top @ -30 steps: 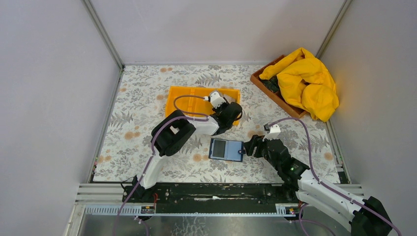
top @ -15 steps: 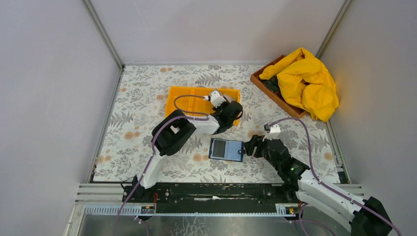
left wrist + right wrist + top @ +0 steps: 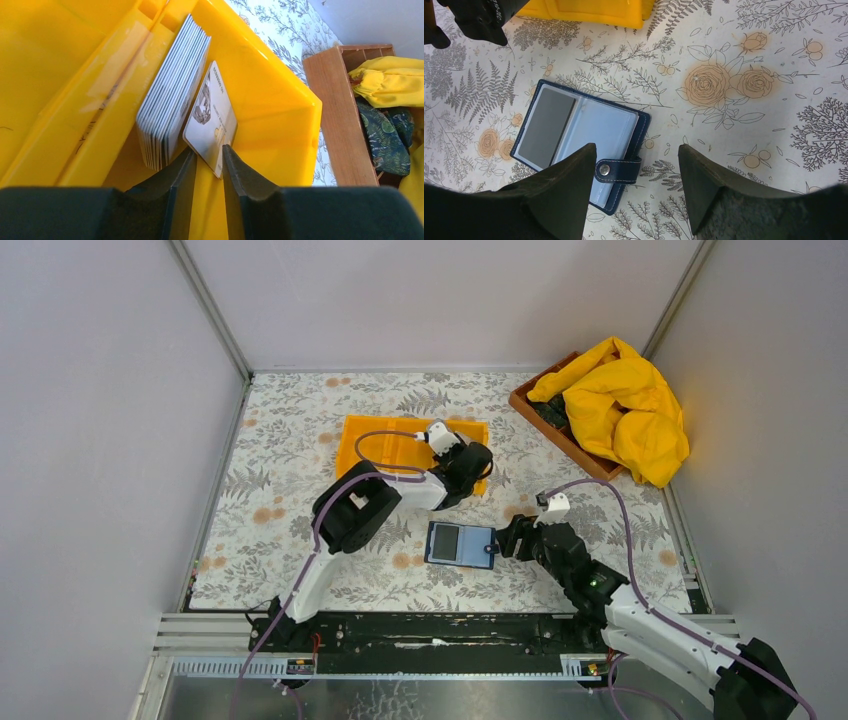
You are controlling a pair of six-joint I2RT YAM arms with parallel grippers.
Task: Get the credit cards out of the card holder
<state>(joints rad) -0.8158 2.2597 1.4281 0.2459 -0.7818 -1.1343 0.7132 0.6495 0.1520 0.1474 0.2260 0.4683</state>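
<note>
Top view: the flat, dark blue folding card holder (image 3: 460, 544) lies open on the flower-printed tablecloth (image 3: 290, 490), at 5 o'clock from the orange plastic tray (image 3: 385, 440). The right gripper (image 3: 508, 537) sits just at the holder's 3 o'clock. The left gripper (image 3: 470, 465) is over the tray's 3 o'clock end. A brown wooden box (image 3: 535, 410) under a yellow cloth (image 3: 625, 410) stands at the table's 2 o'clock.

Left wrist view: a stack of thin grey-white cards (image 3: 170, 105) stands on edge in the tray's end compartment, with a white printed card (image 3: 210, 117) leaning at its 4 o'clock. The left gripper (image 3: 207, 157) has its jaws slightly apart. The card's lower corner sits between them and bare tray shows beside it, so nothing is clamped.

Right wrist view: the right gripper (image 3: 636, 160) is spread wide and empty, straddling the holder's snap strap (image 3: 616, 170). A dark grey card (image 3: 546, 127) fills the holder's 9 o'clock pocket.
</note>
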